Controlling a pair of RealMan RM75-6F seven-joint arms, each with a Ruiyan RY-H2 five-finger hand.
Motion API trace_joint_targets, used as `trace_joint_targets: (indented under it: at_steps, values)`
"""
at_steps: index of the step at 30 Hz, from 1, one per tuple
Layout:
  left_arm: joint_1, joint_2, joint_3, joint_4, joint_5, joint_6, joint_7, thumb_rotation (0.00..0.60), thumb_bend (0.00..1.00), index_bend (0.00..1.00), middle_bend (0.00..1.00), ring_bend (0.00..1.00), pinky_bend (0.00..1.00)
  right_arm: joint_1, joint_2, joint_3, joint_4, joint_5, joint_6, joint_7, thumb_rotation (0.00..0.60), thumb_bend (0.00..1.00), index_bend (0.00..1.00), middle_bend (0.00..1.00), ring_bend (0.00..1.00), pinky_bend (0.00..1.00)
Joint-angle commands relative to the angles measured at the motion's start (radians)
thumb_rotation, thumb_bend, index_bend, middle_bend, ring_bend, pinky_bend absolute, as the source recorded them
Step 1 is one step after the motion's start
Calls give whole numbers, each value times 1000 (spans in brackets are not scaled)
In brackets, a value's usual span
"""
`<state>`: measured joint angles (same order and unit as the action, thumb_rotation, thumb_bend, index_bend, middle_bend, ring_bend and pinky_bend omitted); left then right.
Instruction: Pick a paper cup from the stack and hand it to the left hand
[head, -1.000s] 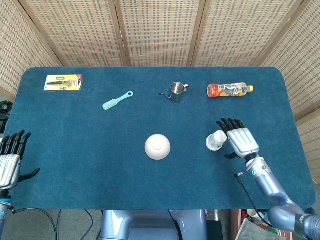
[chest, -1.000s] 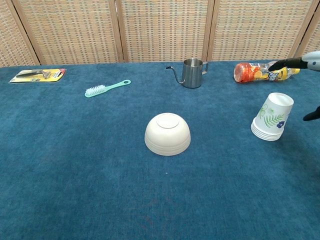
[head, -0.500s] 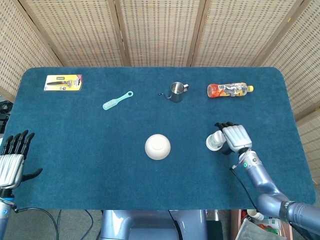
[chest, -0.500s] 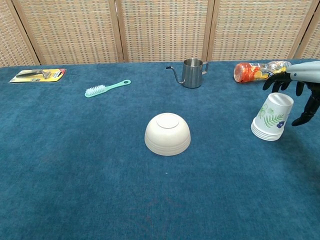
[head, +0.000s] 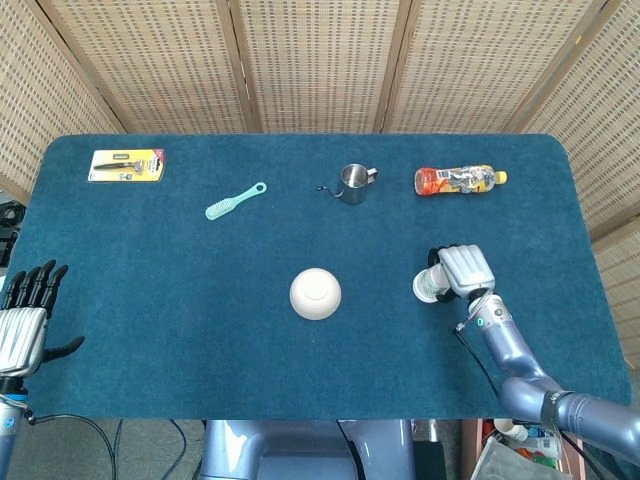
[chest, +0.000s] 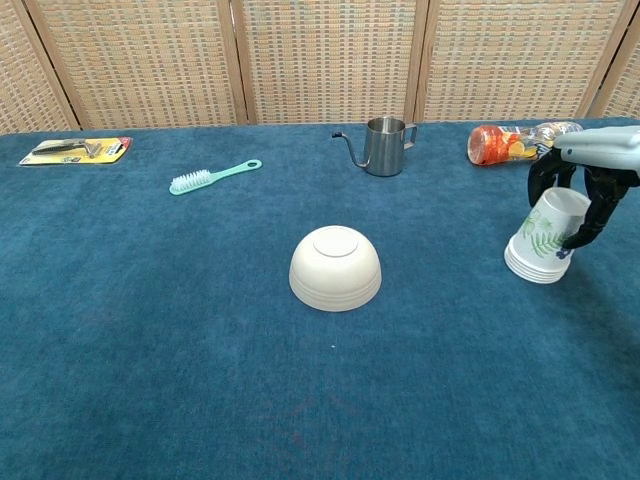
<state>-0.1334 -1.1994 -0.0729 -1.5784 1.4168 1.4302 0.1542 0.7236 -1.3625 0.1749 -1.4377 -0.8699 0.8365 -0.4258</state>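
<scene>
The stack of white paper cups (head: 427, 286) with a green leaf print stands upside down and tilted at the table's right side, also in the chest view (chest: 543, 243). My right hand (head: 463, 270) sits over its top. In the chest view the right hand (chest: 588, 170) has its dark fingers down the top cup's left side and the thumb on its right side, gripping it. The stack still rests on the cloth. My left hand (head: 24, 322) hangs at the table's front left edge with fingers spread, holding nothing; the chest view does not show it.
An upturned white bowl (head: 315, 293) sits mid-table. Along the back lie a steel pouring jug (head: 353, 183), an orange bottle (head: 457, 180) on its side, a mint brush (head: 235, 201) and a yellow packaged tool (head: 126, 165). The blue cloth (head: 180, 300) covers the table.
My right hand moved left from beside the stack onto its top, and its fingers curled from spread to closed around the top cup. The left hand stayed put.
</scene>
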Motion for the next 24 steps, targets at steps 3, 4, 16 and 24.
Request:
trace_joint_targets:
  at_steps: [3,4,16,24]
  values:
    - [0,0,0,0,-1,0,0,600,119,0,0,0,0,2,-12,0,19,2,-1,20,600,276,555,575,476,638]
    - [0,1,0,0,-2,0,0,600,119,0,0,0,0,2,-13,0,21,0,-1,25,600,285,560,579,481,643]
    - [-12,1,-11,2,15,6,-46,600,120,0,0,0,0,-44,68,65,-110,-148,76,250,600,305,566,581,488,650]
    - [-152,16,-114,110,115,-11,-188,600,119,0,0,0,0,-14,119,211,-274,-43,-10,515,600,306,566,581,488,651]
